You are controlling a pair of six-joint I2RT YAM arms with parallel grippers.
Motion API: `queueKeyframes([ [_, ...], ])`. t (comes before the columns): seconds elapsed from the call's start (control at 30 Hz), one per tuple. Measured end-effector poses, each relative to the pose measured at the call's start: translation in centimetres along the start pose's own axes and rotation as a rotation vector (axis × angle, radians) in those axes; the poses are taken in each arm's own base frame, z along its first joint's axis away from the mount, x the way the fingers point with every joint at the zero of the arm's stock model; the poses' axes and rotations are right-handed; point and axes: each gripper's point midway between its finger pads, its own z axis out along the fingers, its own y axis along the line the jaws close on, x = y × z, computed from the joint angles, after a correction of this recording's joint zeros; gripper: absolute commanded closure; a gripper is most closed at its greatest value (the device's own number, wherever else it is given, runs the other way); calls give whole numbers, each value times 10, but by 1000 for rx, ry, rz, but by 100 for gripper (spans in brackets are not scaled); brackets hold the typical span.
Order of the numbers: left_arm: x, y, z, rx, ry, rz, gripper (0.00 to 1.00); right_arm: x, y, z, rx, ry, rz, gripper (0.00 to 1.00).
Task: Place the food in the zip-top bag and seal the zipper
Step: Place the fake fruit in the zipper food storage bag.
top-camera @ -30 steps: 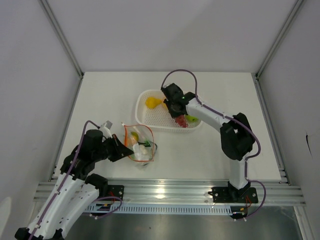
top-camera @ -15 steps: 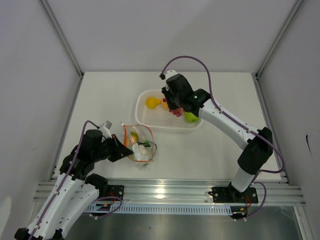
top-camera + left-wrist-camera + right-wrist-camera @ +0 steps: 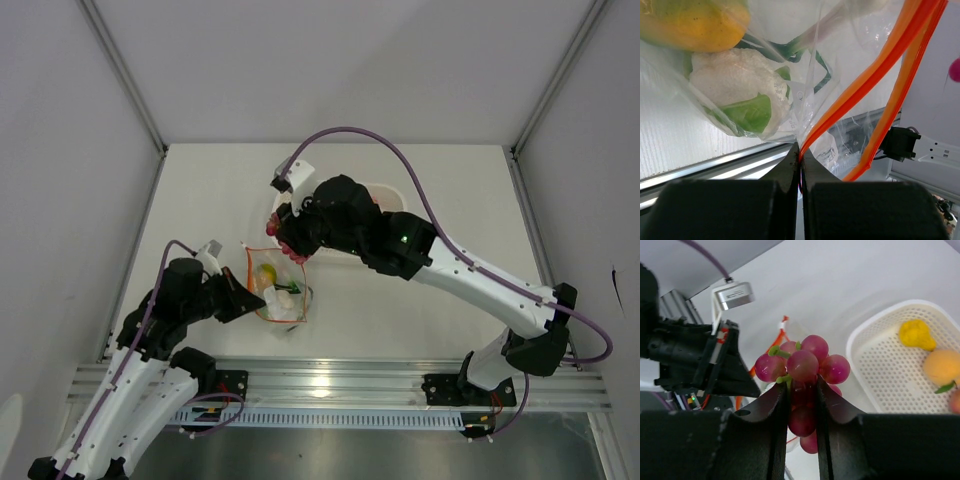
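Your grapes (image 3: 802, 372) hang above the far edge of the bag (image 3: 282, 300), your right hand (image 3: 801, 390) clamped on them. The bag lies near-left on the table (image 3: 200, 190), with your left hand (image 3: 800, 150) pinched together on its zipper (image 3: 880, 65). The basket (image 3: 885, 380) sits beyond.

A flat white tabletop (image 3: 200, 200) carries everything, with a silver aluminium rail (image 3: 330, 380) running along its near edge. Directly on it sit a white perforated plastic basket (image 3: 885, 380) toward the back and, nearer the rail, a clear floppy plastic zip-top bag (image 3: 283, 318) edged in red-orange at its mouth.
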Motion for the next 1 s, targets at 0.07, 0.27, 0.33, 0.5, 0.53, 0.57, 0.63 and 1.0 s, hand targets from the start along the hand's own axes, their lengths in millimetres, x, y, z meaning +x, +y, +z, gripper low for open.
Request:
queueKeyframes([
  [0.07,0,0,-1,-1,0,0,99,1,13,0,-32,2,-8,92],
  [0.27,-4,-5,-5,7,-12,5,100,4,50,2,-134,-5,-22,92],
  [0.33,-5,-5,-6,3,-18,5,99,10,60,9,-156,10,-30,92],
  [0.5,-5,-6,-10,3,-28,7,99,41,70,36,-161,87,-47,93],
  [0.53,-5,-6,-10,4,-29,8,99,49,69,42,-152,104,-50,94],
  [0.57,-4,-5,-11,4,-29,8,99,56,67,46,-139,121,-54,94],
  [0.63,-3,-4,-12,1,-26,6,99,69,61,55,-105,148,-64,95],
  [1.0,-1,-4,-14,1,-26,6,99,94,31,78,66,192,-119,95],
])
